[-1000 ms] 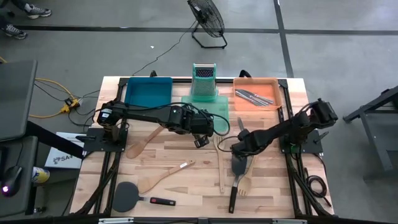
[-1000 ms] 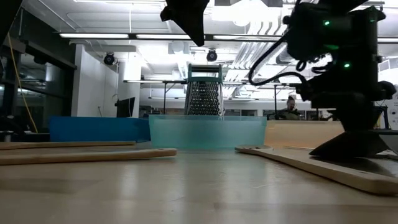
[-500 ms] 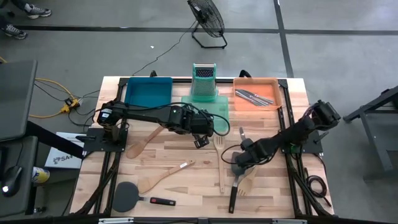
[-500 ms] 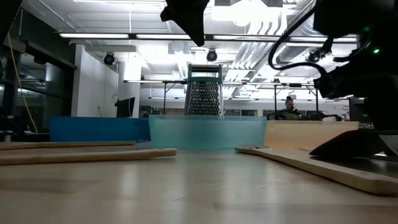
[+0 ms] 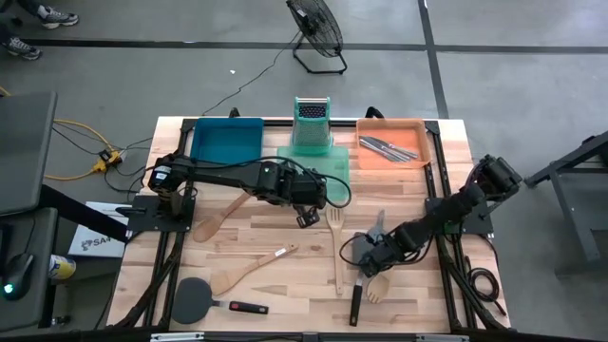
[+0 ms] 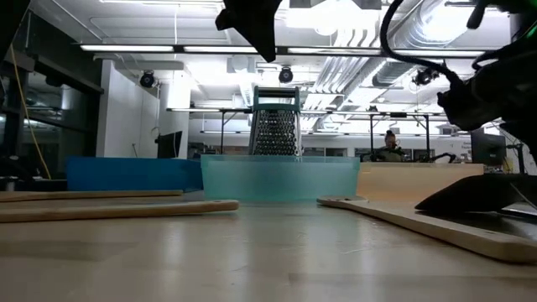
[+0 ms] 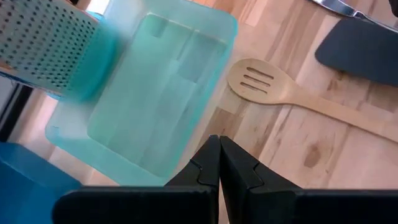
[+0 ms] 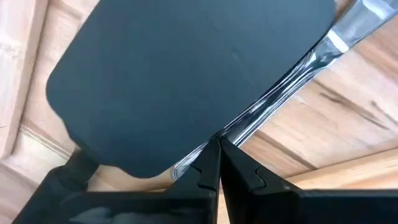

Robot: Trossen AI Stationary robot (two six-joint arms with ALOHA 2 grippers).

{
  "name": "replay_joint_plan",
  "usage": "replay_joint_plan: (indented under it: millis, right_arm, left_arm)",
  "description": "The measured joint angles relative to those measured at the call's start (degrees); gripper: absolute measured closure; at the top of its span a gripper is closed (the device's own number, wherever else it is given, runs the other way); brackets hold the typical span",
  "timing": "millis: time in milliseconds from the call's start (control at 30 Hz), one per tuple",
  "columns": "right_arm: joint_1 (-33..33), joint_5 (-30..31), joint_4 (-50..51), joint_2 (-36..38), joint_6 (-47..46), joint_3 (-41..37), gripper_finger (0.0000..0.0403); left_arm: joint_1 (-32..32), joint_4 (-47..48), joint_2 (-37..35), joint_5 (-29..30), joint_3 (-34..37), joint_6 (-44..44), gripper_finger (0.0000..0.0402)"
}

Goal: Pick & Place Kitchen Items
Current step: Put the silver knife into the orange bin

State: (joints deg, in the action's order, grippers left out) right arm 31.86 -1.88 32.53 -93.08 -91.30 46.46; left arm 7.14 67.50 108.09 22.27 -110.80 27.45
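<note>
Right gripper (image 5: 366,253): low over black spatula (image 5: 359,266) near table's front edge, fingers closed, empty | Left gripper (image 5: 310,215): mid-table, fingers closed, empty

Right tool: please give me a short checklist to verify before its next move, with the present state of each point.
1. Right tool is shut: ok, fingers meet.
2. It holds nothing: cannot tell; the tips sit right at the silver metal utensil beside the black spatula.
3. Silver utensil lies free: not ok, partly under the spatula blade.
4. Orange tray reachable, already holding metal cutlery: ok.
5. Left tool shut and waiting near the green tray, away from the right arm: ok.
</note>
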Motion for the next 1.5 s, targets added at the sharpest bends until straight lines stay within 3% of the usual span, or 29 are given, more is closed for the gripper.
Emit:
replay_joint_plan:
  millis: [600, 833, 1167, 1500]
  right_arm:
    - [10.96, 9.46, -9.09, -0.31, -4.87, -0.09, 0.04]
    - [15.39, 9.53, -12.05, -0.85, -3.79, -0.09, 0.04]
    - [18.44, 10.3, -27.22, -5.95, -1.86, 0.11, 0.04]
    - [19.6, 10.62, -28.28, -6.03, 0.01, 2.53, 0.04]
  left_arm:
    - [0.04, -0.25, 0.0, -3.82, 0.0, 5.83, 0.0402]
    - [0.04, -0.54, 0.0, -3.93, 0.0, 6.28, 0.0402]
    - [0.57, -3.5, 0.0, -6.61, 0.0, 7.57, 0.0402]
    - [0.54, -3.55, 0.02, -8.3, 0.0, 8.35, 0.0402]
